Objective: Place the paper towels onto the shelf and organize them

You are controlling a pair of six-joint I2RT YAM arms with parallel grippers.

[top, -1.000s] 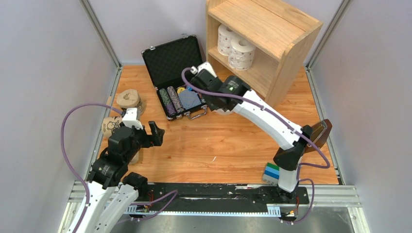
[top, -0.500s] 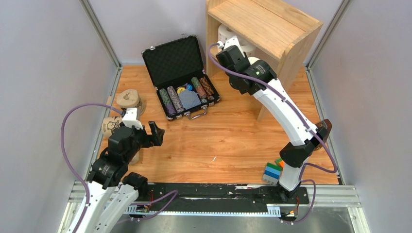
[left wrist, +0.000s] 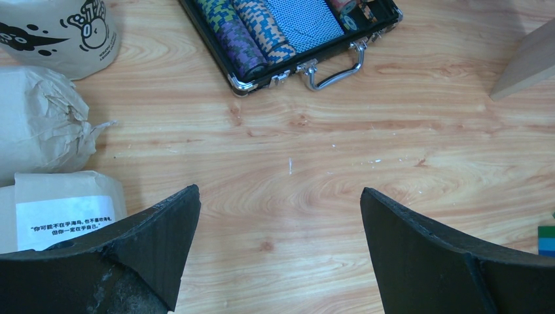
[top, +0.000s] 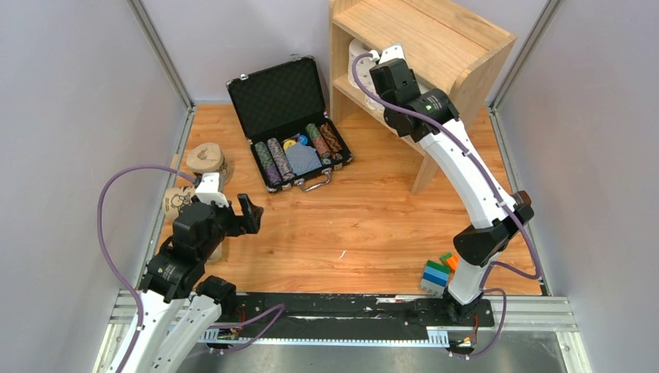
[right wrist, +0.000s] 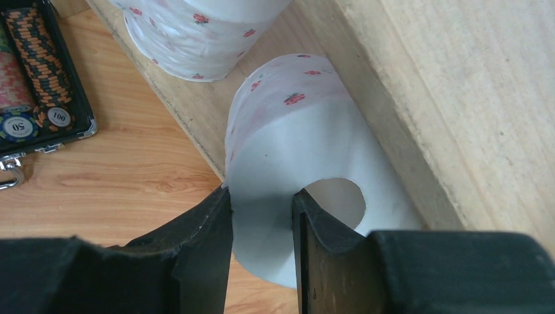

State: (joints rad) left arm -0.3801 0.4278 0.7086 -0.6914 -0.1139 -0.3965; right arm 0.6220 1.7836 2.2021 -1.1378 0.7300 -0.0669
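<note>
My right gripper is shut on a white paper towel roll with pinkish dots, one finger inside its core hole and one outside. The roll hangs over the front edge of the shelf's inner board, beside another white dotted roll standing on that board. In the top view the right gripper reaches into the light-wood shelf. My left gripper stands open and empty above the table. Left of it lie three tan rolls: one with cartoon print, one crumpled, one with a white label.
An open black case with rows of poker chips lies on the wooden table between the tan rolls and the shelf. Coloured blocks sit by the right arm's base. Grey walls close in on both sides.
The right arm has swung from above the black case up and right into the shelf opening, carrying the white roll. The left arm has not moved.
</note>
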